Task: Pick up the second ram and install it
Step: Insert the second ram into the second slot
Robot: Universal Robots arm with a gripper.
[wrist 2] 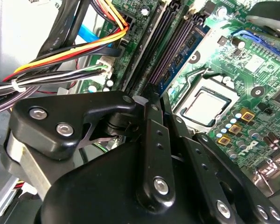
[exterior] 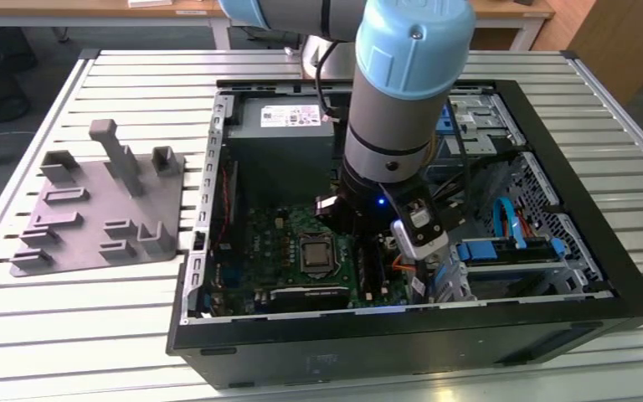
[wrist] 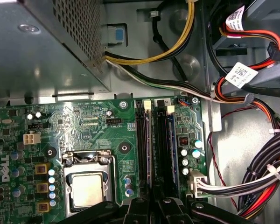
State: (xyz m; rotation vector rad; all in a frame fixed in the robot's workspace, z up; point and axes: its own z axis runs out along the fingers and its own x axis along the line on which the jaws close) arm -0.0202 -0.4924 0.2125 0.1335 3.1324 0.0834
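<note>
My gripper (wrist 2: 154, 100) reaches down into the open computer case (exterior: 411, 339), right over the memory slots of the green motherboard (wrist: 84, 121). In both wrist views its black fingers (wrist: 141, 206) stand close together. A thin blue-green edge, the second ram (wrist: 150, 149), runs out from between them along the black slots (wrist: 164, 144). The same blue strip (wrist 2: 179, 60) lies beside the long black slots in the second wrist view. The stick looks upright and in line with the slots; how deep it sits is hidden. In the exterior view the arm (exterior: 394, 109) covers this spot.
The processor socket (wrist: 86, 189) lies beside the slots. Cable bundles (wrist: 266, 177) crowd the other side, and the power supply box (wrist: 37, 46) stands beyond the board. A grey holder fixture (exterior: 98, 209) rests on the slatted table at the exterior view's left.
</note>
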